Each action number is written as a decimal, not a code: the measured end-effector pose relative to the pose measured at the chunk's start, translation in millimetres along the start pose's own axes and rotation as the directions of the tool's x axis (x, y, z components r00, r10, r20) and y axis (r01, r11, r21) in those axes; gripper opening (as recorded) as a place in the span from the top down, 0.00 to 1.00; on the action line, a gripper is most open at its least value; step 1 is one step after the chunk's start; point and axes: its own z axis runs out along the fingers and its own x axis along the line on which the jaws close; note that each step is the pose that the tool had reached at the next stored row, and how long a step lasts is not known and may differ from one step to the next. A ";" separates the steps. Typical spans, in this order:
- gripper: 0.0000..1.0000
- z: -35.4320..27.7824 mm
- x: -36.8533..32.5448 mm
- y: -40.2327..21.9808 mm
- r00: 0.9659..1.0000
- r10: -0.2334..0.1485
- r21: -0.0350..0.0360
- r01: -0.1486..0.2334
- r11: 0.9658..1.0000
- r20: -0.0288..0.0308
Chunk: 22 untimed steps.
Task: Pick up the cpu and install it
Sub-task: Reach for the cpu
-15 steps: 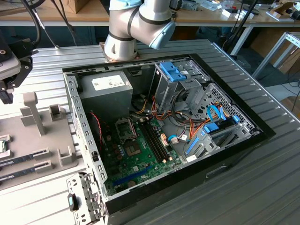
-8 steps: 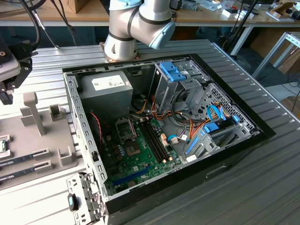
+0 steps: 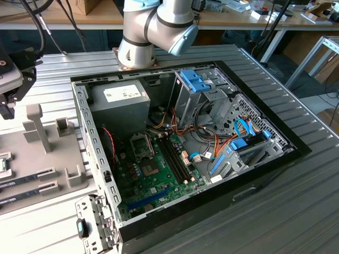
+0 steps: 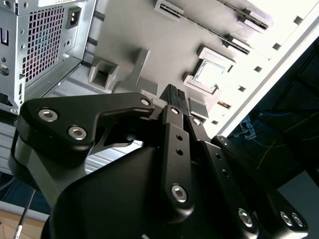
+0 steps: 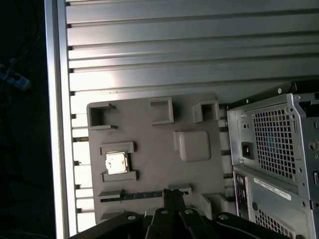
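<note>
The cpu is a small square chip with a silver top. It lies flat in a raised frame on the grey holder plate; it also shows in the second wrist view and at the exterior view's left edge. My gripper hangs above the plate, apart from the cpu and closer to the plate's long slots. Its black fingers are pressed together with nothing between them. The empty cpu socket sits on the green motherboard inside the open computer case.
Long memory sticks lie in slots on the holder plate next to the cpu. Grey upright posts rise from the plate. The case's rear wall stands close beside the plate. Inside are a grey power supply, drive cages and cables.
</note>
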 end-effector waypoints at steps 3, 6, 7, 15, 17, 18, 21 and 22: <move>0.89 1.9 1.9 0.1 1.000 0.000 0.000 0.000 1.000 0.000; 0.89 4.6 5.9 0.3 1.000 0.000 0.000 0.000 1.000 0.000; 0.89 5.2 6.8 0.2 1.000 0.000 0.000 0.000 1.000 0.000; 0.89 8.5 8.7 -0.1 1.000 0.000 0.000 0.000 1.000 0.000; 0.89 9.3 8.9 -0.1 1.000 0.000 0.000 0.000 1.000 0.000; 0.89 9.8 9.0 -0.2 1.000 0.000 0.000 0.000 1.000 0.000; 0.89 11.4 9.6 -0.3 1.000 0.000 0.000 0.000 1.000 0.000; 0.89 11.7 9.7 -0.3 1.000 0.000 0.000 0.000 1.000 0.000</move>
